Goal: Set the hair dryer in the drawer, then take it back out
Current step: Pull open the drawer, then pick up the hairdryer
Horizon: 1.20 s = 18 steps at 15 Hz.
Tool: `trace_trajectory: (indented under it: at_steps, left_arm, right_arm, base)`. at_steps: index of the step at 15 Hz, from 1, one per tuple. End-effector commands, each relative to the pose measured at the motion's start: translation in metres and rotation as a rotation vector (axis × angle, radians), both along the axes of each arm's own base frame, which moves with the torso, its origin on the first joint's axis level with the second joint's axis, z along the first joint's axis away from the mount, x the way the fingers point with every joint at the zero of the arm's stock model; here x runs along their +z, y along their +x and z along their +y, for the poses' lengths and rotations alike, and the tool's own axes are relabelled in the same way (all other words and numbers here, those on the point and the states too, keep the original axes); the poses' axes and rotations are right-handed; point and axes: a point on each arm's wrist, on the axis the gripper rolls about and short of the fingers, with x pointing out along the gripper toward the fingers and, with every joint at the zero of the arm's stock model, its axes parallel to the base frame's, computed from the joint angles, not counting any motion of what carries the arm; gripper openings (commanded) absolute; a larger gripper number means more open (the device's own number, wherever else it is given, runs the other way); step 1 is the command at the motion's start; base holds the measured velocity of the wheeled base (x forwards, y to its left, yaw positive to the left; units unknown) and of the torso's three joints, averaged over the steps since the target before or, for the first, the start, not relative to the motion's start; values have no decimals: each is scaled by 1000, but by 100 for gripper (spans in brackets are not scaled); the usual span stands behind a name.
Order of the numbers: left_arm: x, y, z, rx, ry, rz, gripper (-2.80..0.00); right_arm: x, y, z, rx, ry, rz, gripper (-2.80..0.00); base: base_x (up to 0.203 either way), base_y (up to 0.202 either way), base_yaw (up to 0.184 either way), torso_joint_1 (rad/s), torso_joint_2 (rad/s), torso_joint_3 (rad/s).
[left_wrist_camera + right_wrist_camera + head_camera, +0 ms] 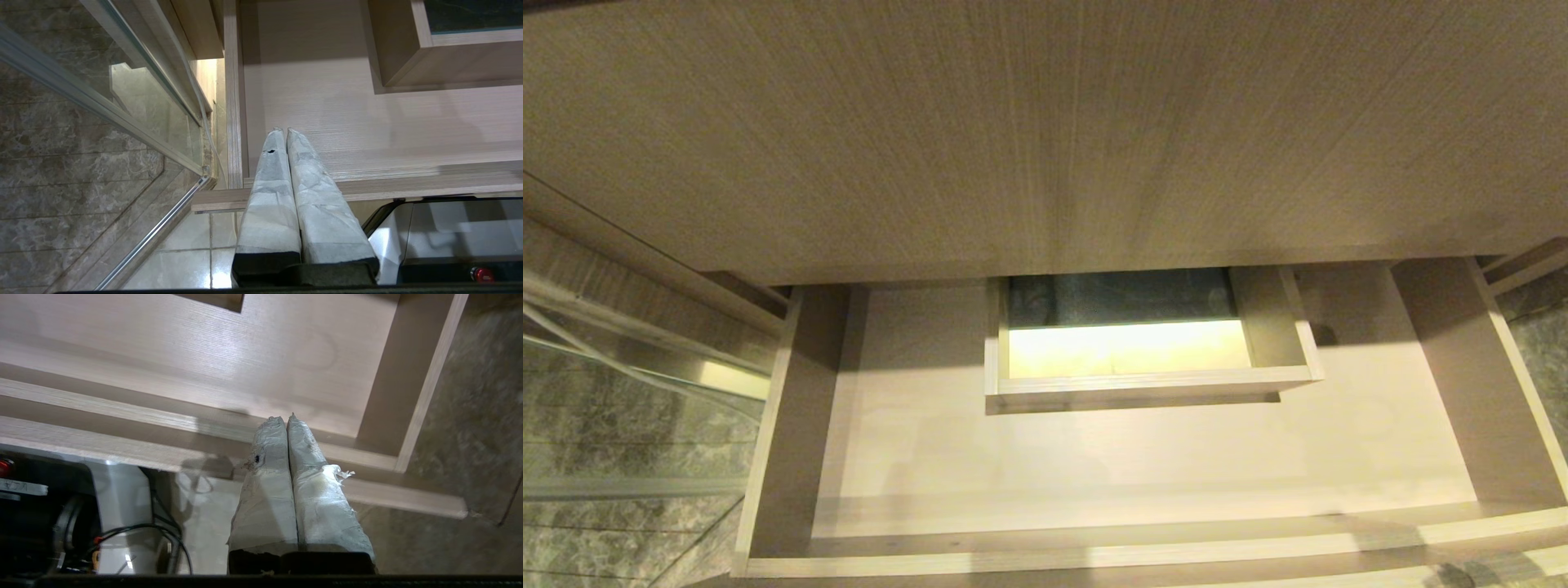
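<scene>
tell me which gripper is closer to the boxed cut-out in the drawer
Hard to call. The left gripper hangs shut over the drawer's front-left corner, the right gripper shut over its front-right; the boxed cut-out sits mid-back.

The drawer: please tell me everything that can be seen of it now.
The drawer is wide, shallow and pulled open under a taller wood-grain panel. It looks like light-brown wood-grain board, with pale edges on its walls. A boxed rectangular cut-out stands at the middle of the back, open through to a dark and a lit surface below. Nothing else lies on its floor; no hair dryer is visible. Nothing touches it in these views.
</scene>
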Motion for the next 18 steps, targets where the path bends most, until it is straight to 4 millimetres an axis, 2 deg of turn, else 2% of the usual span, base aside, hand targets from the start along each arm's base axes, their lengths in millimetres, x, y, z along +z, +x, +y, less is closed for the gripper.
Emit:
trace_trajectory:
  at_steps: [1, 4, 7, 9, 11, 14, 18]
  left_arm:
    - [0, 0, 0, 0, 0, 1, -280]
    - [0, 0, 0, 1, 0, 2, -280]
    - [0, 0, 0, 0, 0, 1, -280]
    - [0, 0, 0, -1, 0, 1, -280]
    - [0, 0, 0, 0, 0, 1, -280]
    - [0, 0, 0, -1, 0, 2, -280]
    - [0, 0, 0, 1, 0, 2, -280]
  right_arm:
    - [-11, -25, 1, -13, 28, -99, -280]
    - [-36, -50, 1, -29, 90, -179, -280]
    - [-70, -61, 1, -13, 133, -202, -280]
    - [-82, -68, 0, -12, 163, -276, -280]
    - [-87, -71, -1, -28, 169, -361, -280]
    - [-84, -66, -3, -20, 187, -479, -280]
    - [-94, -67, -5, 8, 205, -460, -280]
  base:
    - [0, 0, 0, 0, 0, 0]
    - [0, 0, 0, 0, 0, 0]
    - [0, 0, 0, 0, 0, 0]
    - [0, 0, 0, 0, 0, 0]
    - [0, 0, 0, 0, 0, 0]
    - [0, 0, 0, 0, 0, 0]
    - [0, 0, 0, 0, 0, 0]
